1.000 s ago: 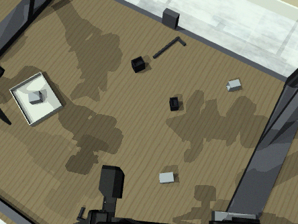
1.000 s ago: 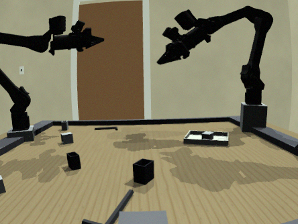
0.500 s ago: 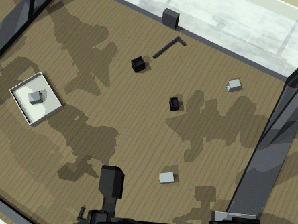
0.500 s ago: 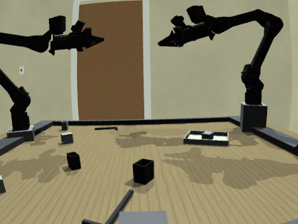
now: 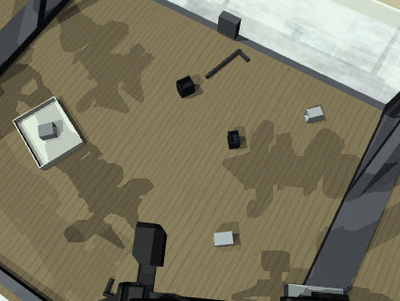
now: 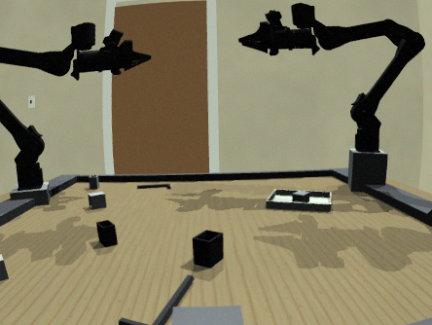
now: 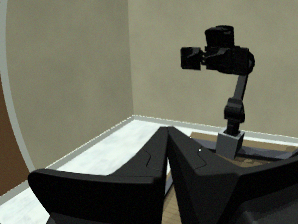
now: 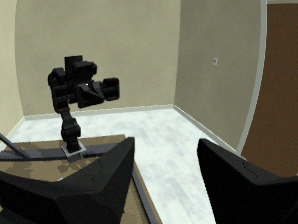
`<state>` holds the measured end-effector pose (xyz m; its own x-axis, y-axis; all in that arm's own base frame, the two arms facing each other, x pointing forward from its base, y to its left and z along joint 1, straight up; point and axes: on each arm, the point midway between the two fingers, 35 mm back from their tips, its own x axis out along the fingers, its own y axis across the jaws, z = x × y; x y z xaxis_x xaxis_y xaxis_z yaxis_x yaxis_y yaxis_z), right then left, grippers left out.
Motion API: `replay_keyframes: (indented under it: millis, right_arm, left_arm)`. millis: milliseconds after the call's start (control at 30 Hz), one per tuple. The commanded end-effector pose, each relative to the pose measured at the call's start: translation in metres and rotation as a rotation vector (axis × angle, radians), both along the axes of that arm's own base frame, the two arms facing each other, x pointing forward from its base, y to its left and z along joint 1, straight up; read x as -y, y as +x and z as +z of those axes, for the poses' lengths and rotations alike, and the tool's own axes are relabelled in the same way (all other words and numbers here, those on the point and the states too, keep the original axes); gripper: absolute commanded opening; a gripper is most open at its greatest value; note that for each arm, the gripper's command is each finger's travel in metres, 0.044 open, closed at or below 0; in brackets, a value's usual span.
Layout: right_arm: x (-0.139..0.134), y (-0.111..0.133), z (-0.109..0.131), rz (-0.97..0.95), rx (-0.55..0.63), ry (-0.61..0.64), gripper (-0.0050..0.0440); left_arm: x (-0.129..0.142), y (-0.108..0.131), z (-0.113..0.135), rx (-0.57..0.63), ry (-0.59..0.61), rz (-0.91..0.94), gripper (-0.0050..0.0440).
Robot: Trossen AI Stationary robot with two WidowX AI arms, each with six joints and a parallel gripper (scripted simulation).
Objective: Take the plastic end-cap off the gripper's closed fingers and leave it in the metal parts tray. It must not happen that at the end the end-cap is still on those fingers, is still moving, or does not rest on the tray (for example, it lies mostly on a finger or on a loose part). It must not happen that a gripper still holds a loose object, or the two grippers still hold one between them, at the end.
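The grey plastic end-cap (image 5: 50, 131) lies inside the white metal parts tray at the left of the table. In the exterior view the cap (image 6: 301, 196) sits in the tray (image 6: 299, 203) at the right. My left gripper (image 6: 146, 58) is shut and empty, held high above the table. Its closed fingers (image 7: 166, 135) are bare in the left wrist view. My right gripper (image 6: 241, 40) is also raised high, far above the tray. Its fingers stand apart with nothing between them. Both arms are well clear of the table.
Two black open boxes (image 5: 185, 86) (image 5: 233, 139) stand mid-table. Grey blocks lie at the right (image 5: 313, 114) and front (image 5: 223, 238). An L-shaped dark bar (image 5: 226, 63) and a dark block (image 5: 229, 23) are near the far rim. A raised border rings the table.
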<state>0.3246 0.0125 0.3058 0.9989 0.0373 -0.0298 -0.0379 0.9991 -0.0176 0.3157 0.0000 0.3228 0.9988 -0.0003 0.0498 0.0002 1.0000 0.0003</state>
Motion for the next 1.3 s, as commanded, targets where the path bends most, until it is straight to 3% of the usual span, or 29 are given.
replay_keyframes:
  millis: [0,1267]
  right_arm:
    - [0.0123,-0.0120,0.0233,-0.032,0.100,0.024,0.0200]
    - [0.0125,-0.0105,0.0271,-0.037,0.105,0.023,0.0200]
  left_arm:
    - [0.0000,-0.0012,0.0074,0.016,-0.003,-0.001,0.0000]
    - [-0.0001,-0.0012,0.0074,0.016,-0.003,0.000,0.0000]
